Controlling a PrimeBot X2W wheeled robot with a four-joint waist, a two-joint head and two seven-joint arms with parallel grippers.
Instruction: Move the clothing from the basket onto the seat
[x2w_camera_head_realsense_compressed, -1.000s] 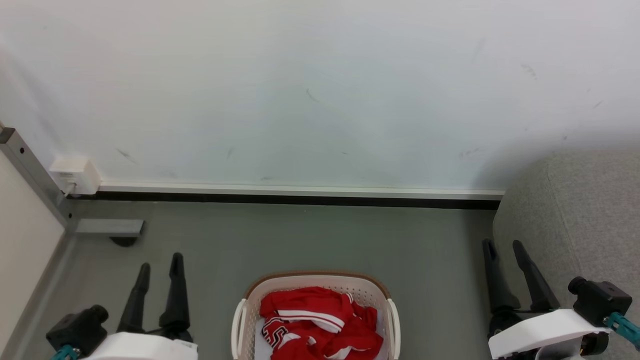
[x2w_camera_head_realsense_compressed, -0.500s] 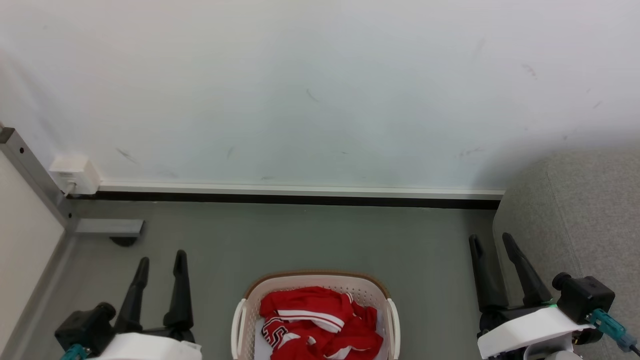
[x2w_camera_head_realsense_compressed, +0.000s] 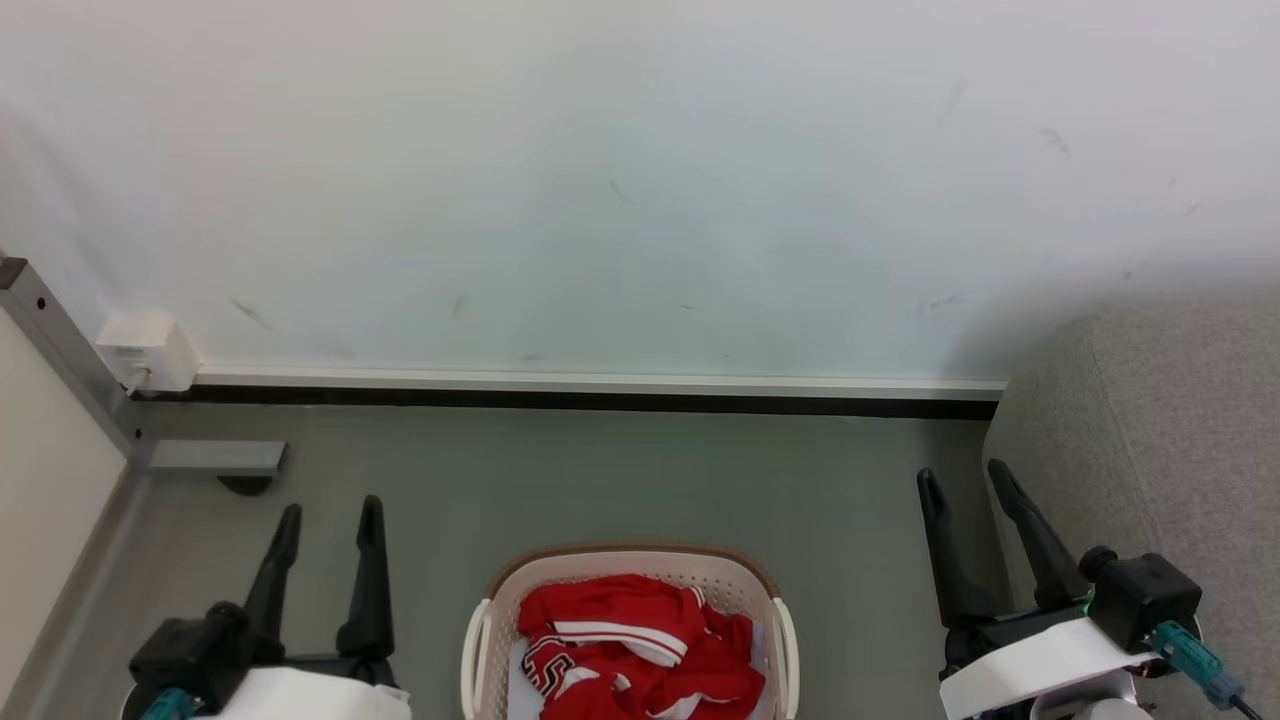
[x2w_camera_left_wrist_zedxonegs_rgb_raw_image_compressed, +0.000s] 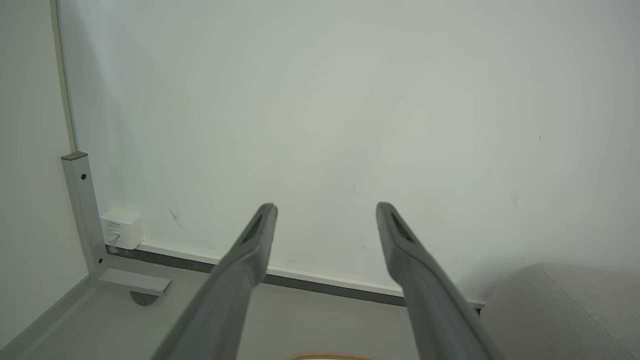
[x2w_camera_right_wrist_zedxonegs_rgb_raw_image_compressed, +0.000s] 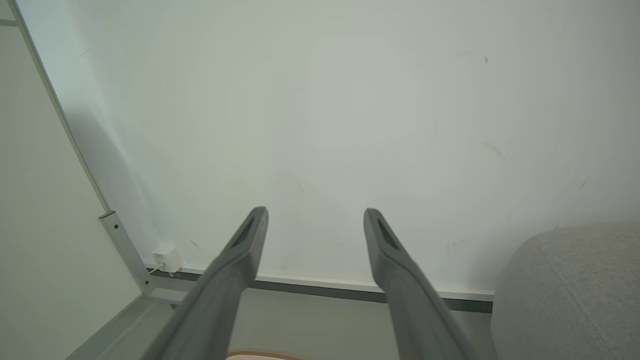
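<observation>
All clothing (x2w_camera_head_realsense_compressed: 640, 650) between both grippers (x2w_camera_head_realsense_compressed: 331, 505) (x2w_camera_head_realsense_compressed: 962, 470)

Grey floor (x2w_camera_head_realsense_compressed: 600, 480), cream basket (x2w_camera_head_realsense_compressed: 630, 550) with brown rim standing at near centre, grey sofa (x2w_camera_head_realsense_compressed: 1180, 420) at right, metal foot (x2w_camera_head_realsense_compressed: 215, 456) at left.

near part of the basket (x2w_camera_head_realsense_compressed: 632, 551) and clothing (x2w_camera_head_realsense_compressed: 640, 650) beyond the head view's bottom edge
</observation>
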